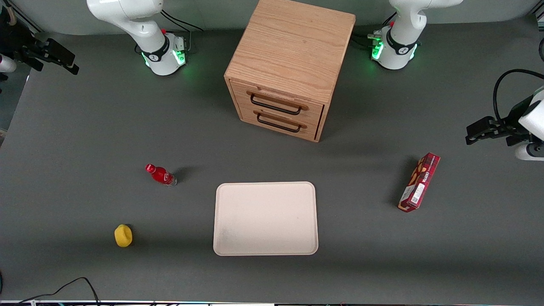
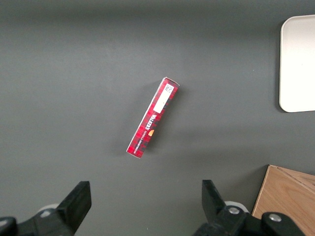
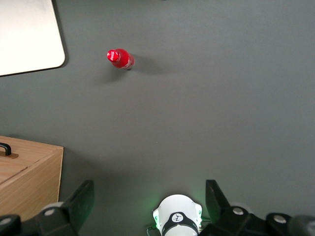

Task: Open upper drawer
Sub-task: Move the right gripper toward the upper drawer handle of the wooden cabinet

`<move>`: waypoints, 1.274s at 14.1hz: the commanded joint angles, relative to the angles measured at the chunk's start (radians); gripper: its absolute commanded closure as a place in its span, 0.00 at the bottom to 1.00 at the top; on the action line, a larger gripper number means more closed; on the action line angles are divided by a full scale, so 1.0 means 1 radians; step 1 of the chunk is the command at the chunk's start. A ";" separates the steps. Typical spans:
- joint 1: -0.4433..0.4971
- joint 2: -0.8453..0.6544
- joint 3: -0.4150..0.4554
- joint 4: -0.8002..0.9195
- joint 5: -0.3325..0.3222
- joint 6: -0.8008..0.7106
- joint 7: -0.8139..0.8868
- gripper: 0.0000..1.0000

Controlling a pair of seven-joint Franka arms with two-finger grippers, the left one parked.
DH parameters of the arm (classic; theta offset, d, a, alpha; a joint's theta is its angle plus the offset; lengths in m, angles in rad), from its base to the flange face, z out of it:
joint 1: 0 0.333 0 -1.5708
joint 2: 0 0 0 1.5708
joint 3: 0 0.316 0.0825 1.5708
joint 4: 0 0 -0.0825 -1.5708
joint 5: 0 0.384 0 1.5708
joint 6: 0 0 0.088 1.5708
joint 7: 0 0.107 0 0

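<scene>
The wooden cabinet (image 1: 293, 46) stands at the back middle of the table, its front turned toward the front camera. The upper drawer (image 1: 278, 98) sits flush in the cabinet, its black wire handle (image 1: 275, 106) lying against the front. The lower drawer (image 1: 278, 123) below it is flush too. My gripper (image 1: 71, 63) hangs in the air toward the working arm's end of the table, well away from the cabinet. In the right wrist view the gripper (image 3: 147, 199) is open with nothing between its fingers (image 3: 81, 201), and an edge of the cabinet (image 3: 27, 172) shows.
A red bottle (image 1: 160, 174) (image 3: 120, 59) stands nearer the camera than the cabinet, beside a white tray (image 1: 265, 219) (image 3: 24, 34). A yellow object (image 1: 123, 235) lies close to the table's front edge. A red box (image 1: 419, 182) (image 2: 152, 117) stands toward the parked arm's end.
</scene>
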 commanded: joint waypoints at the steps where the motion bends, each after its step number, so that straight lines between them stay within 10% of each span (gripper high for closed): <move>1: -0.001 0.008 0.003 0.029 -0.014 -0.022 0.005 0.00; 11: 0.014 0.047 0.112 0.121 0.069 -0.124 -0.208 0.00; 18: 0.014 0.291 0.274 0.248 0.451 -0.084 -0.351 0.00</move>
